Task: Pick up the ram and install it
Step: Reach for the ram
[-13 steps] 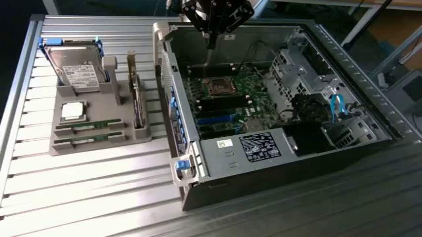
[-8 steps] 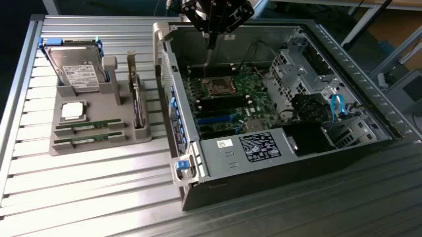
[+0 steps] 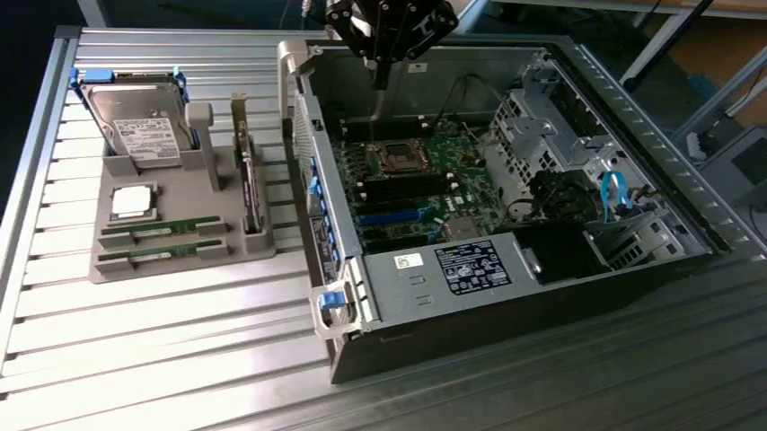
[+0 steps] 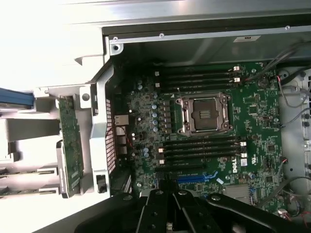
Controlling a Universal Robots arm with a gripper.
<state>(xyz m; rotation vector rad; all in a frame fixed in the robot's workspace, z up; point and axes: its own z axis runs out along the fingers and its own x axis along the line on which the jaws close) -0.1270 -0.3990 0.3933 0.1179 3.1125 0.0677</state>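
Note:
Two green ram sticks point(image 3: 162, 230) point(image 3: 162, 257) lie flat in slots at the front of a grey holder tray point(image 3: 114, 274), on the exterior view's left. My gripper point(image 3: 379, 83) hangs over the back of the open computer case point(image 3: 480, 269), far from the tray. Its fingers are shut together with nothing between them. In the wrist view the gripper point(image 4: 168, 204) looks down on the motherboard point(image 4: 252, 111), with its empty CPU socket point(image 4: 204, 114) flanked by rows of black memory slots point(image 4: 199, 77) point(image 4: 201, 148). The ram sticks point(image 4: 26, 171) show faintly beside the case.
The tray also carries a hard drive point(image 3: 142, 121), a square silver CPU point(image 3: 132, 201) and an upright dark expansion card point(image 3: 250, 193). A power supply point(image 3: 473, 265) and drive cages point(image 3: 540, 135) crowd the case. The ribbed metal table point(image 3: 156, 350) extends in front.

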